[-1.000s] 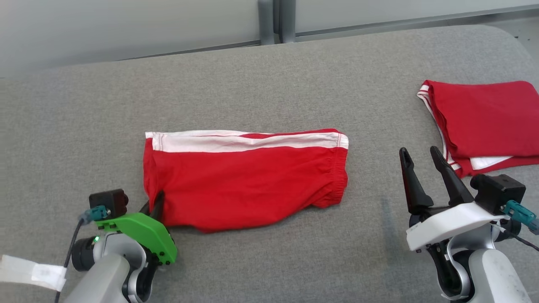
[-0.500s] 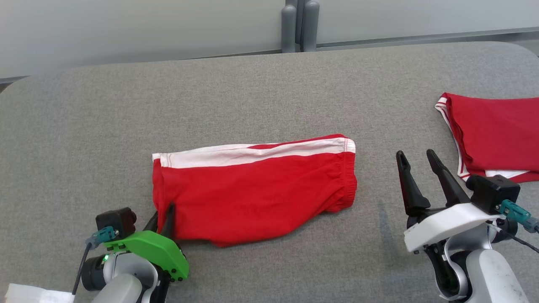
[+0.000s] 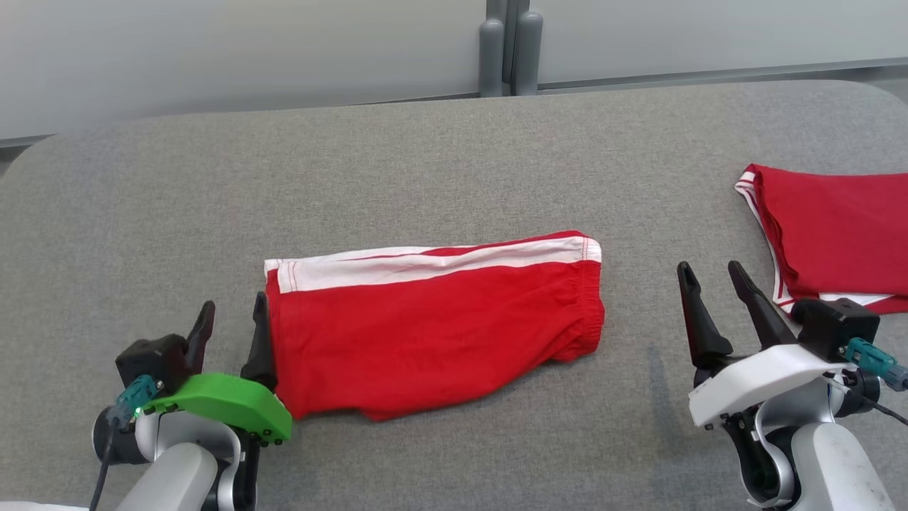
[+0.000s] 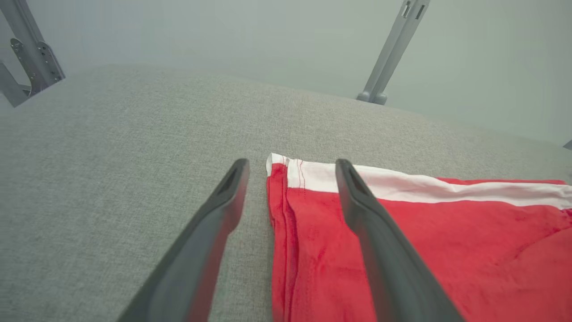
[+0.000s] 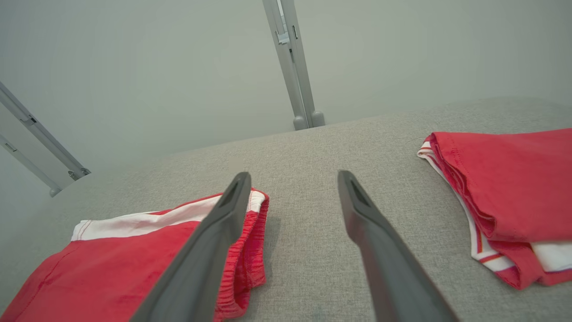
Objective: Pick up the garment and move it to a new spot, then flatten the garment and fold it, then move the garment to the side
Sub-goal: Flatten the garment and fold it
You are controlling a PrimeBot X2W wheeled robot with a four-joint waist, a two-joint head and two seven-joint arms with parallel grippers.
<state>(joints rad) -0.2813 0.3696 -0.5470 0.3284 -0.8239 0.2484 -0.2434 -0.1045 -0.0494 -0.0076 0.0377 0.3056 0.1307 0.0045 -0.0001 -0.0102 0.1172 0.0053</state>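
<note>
The red shorts (image 3: 433,333) lie near the middle of the grey padded table (image 3: 425,156). They look doubled lengthwise, so the white side stripe runs along the far edge, with the leg hem at the left end and the gathered waistband at the right. That layout fits a garment laid out and flattened, with a crosswise fold probably due next. The near edge sags in an uneven curve, though, so a little smoothing may be needed first. The left gripper (image 3: 234,301) sits at the hem end with its two dark fingers spread wide and nothing between them. In the left wrist view one finger is over bare table just left of the hem and the other is over the red cloth, so the hem's edge falls between them — a sensible stance for pinching that end. The finger over the cloth is raised clear of it, not touching. The right gripper (image 3: 710,267) is likewise spread apart and empty, set over bare table between the waistband and a second folded red garment (image 3: 837,227) lying at the right edge — placed, it seems, to take or steady the waistband end.
</note>
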